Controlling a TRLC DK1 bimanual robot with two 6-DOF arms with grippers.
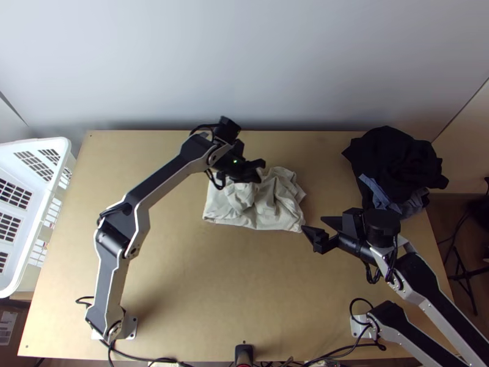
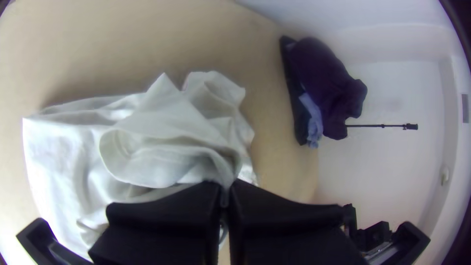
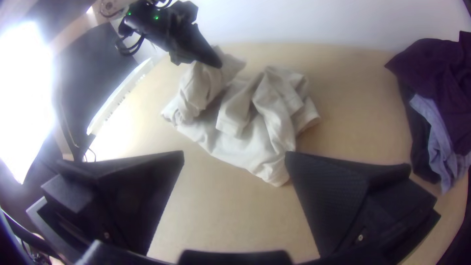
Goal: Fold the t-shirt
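On the table (image 1: 195, 281), a bunched white t-shirt (image 1: 278, 205) tight in the left tool (image 1: 261, 170), the right tool (image 1: 312, 224) agape

My T-shirt (image 1: 238, 215): off-white, plain. My left gripper (image 1: 262, 168), right gripper (image 1: 313, 223): black. Table (image 1: 195, 281): light tan. Piled garments: dark purple (image 3: 436, 66), greyish blue (image 3: 438, 130). Basket (image 1: 36, 144): white, gridded.

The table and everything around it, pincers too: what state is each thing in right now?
Pale t-shirt: bunched and wrinkled on top, flatter along its near edge, not yet neatly folded.
Left pincer: shut on a raised bit of the t-shirt.
Right pincer: open, holding nothing.
Dark clothes: heaped loosely.
Blue-grey cloth: crumpled, partly under the dark clothes.
White basket: open-topped, at the table's left edge.
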